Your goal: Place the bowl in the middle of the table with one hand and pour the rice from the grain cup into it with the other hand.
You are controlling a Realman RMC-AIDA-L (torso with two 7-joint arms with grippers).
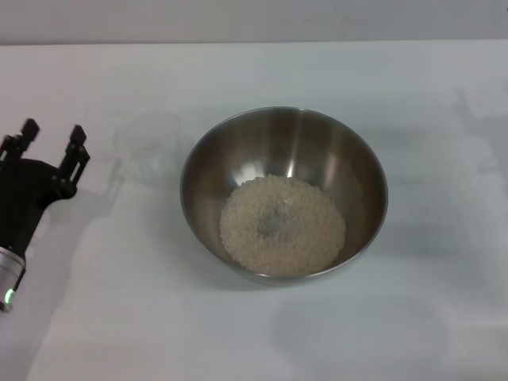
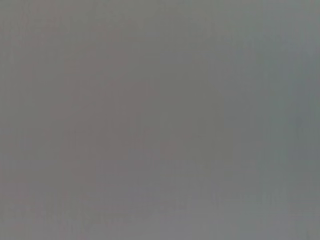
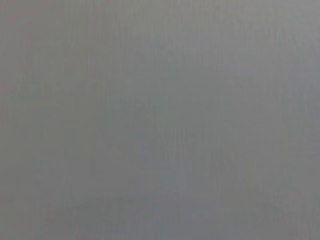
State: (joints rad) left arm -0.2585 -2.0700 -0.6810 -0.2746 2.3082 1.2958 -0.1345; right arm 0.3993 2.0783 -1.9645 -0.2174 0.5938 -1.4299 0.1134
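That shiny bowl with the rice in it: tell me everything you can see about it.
The bowl is a wide, round, brushed-metal one that looks like stainless steel, standing upright near the middle of the white table. A flat heap of pale rice covers its bottom. Nothing grips it; the clear grain cup stands apart on its left, and the left end effector is farther off.

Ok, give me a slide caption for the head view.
Rice heaped in the steel bowl mid-table, empty grain cup beside it, left hand open nearby.
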